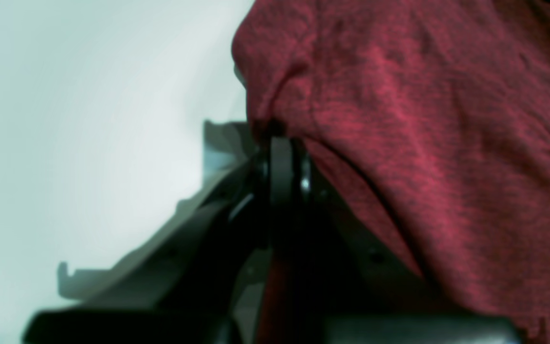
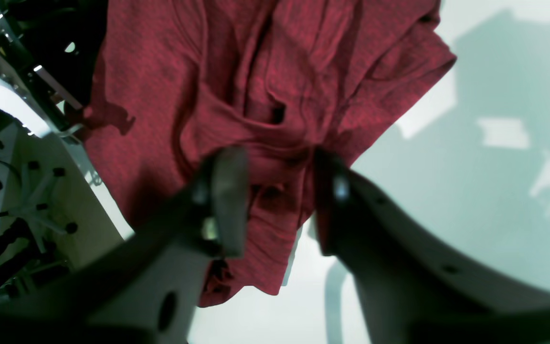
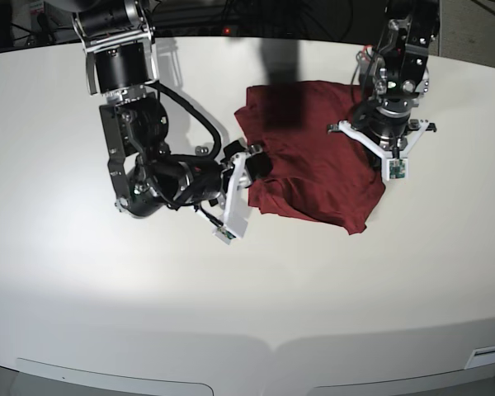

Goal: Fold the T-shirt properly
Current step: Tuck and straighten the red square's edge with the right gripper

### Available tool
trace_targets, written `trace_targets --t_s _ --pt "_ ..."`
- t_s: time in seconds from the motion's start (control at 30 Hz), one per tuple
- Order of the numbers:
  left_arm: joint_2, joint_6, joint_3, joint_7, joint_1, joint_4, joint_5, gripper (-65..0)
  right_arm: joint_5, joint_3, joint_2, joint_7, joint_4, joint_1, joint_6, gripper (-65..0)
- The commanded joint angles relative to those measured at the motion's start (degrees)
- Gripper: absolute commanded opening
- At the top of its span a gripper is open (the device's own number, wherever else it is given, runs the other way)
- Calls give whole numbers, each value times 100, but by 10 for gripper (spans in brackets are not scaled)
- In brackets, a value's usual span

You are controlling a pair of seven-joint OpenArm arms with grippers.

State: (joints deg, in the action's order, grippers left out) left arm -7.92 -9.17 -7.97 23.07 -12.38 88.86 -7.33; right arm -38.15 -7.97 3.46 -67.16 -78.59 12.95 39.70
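The white bench (image 3: 82, 272) is carrying the T-shirt (image 3: 309, 169), which is lying bunched toward the far edge, nearer its right corner. The left gripper (image 3: 381, 140) is pinching the shirt's right side, jaws together on the cloth. The right gripper (image 3: 252, 165) is sitting at the opposite hem, jaws apart with fabric bunched between them, not yet clamped. I'd say it should be gathering a full fold of hem before closing, so both sides can be lifted evenly and drawn taut without slipping.
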Motion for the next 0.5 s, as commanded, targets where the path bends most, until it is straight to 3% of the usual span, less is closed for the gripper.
trace_targets --t_s 0.0,0.2,0.47 --pt "-17 0 0 -87 33 90 44 -650 -131 9 -13 85 -116 116 30 -500" --pt "-20 0 0 -87 33 90 44 -650 -125 9 -13 181 -116 118 30 -647" --pt "-20 0 0 -85 33 90 44 -650 -9 9 -9 793 -116 236 30 -650"
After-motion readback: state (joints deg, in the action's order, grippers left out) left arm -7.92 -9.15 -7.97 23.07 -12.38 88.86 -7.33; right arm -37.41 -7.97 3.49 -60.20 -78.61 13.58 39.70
